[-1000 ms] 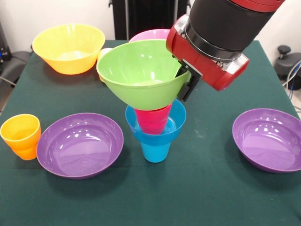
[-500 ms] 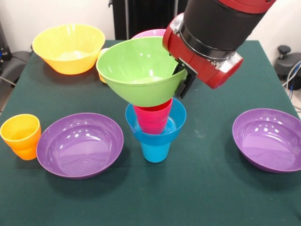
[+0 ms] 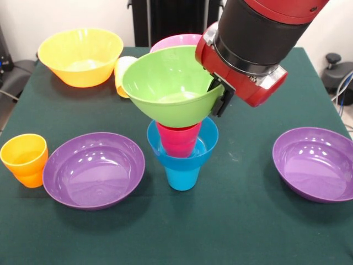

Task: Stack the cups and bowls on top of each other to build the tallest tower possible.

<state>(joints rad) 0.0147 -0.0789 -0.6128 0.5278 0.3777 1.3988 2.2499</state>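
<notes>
A blue cup (image 3: 183,176) stands on the green table (image 3: 237,221) and carries the small blue bowl (image 3: 208,148). A red cup (image 3: 179,139) sits inside that bowl. Over the red cup I hold the lime green bowl (image 3: 168,85), roughly level. My gripper (image 3: 218,94) is shut on the right rim of the lime green bowl, one finger inside the rim and one outside. An orange cup (image 3: 25,157) stands at the left edge. Behind the tower a yellow cup (image 3: 122,74) lies on its side.
Purple bowls sit at the front left (image 3: 94,168) and at the right (image 3: 314,163). The large orange-yellow bowl (image 3: 80,55) stands at the back left. The pink bowl (image 3: 175,41) is mostly hidden behind the lime green bowl and the arm.
The lime green bowl has shifted to the right with my gripper and come more level over the red cup. The yellow cup behind it now shows more.
</notes>
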